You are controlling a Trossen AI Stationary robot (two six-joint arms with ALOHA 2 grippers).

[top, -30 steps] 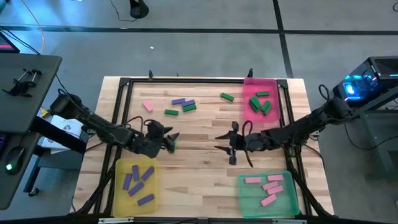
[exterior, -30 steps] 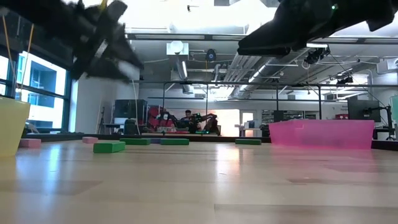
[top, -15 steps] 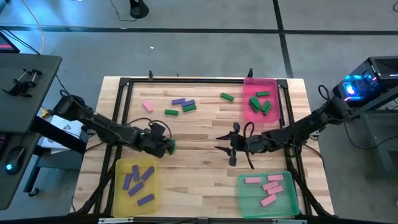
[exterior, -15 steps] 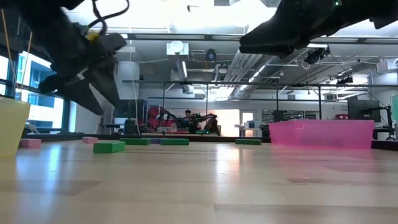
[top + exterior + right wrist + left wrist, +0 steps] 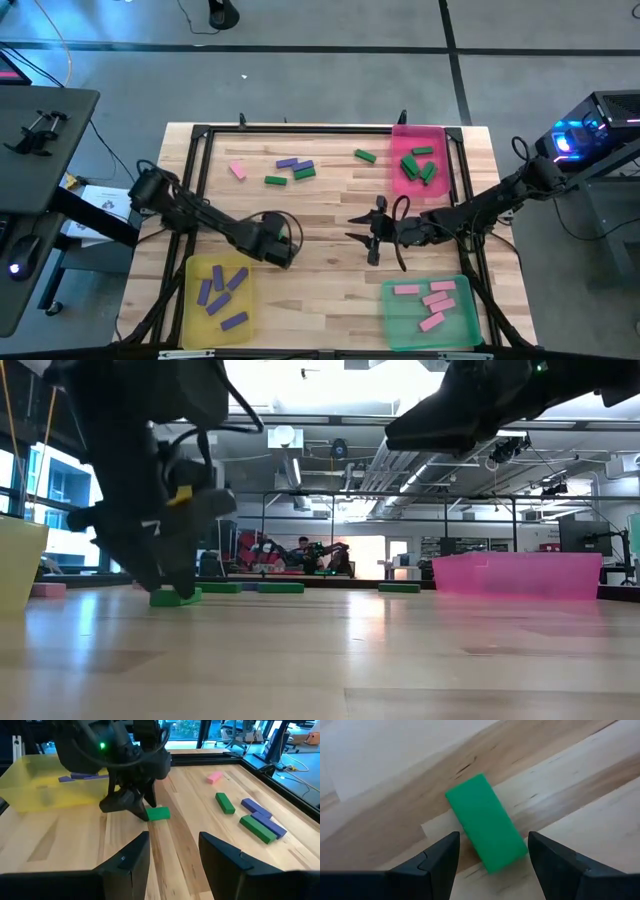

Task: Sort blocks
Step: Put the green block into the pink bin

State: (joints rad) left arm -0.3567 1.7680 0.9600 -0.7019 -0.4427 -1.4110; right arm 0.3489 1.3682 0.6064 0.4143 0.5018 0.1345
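Our left gripper (image 5: 490,851) stands spread wide over a green block (image 5: 487,822) lying flat on the table (image 5: 330,205), fingers either side, not touching it. Our left arm reaches toward mid-table, near the yellow tray (image 5: 190,300). Our right gripper (image 5: 372,236) hovers mid-table, jaws apart, empty. The high view hides this block; both wrist views show it.

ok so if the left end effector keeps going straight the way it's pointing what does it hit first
Most likely the green block lying flat on the table. The left end effector points down at it, open fingers either side. How much gap remains is unclear.
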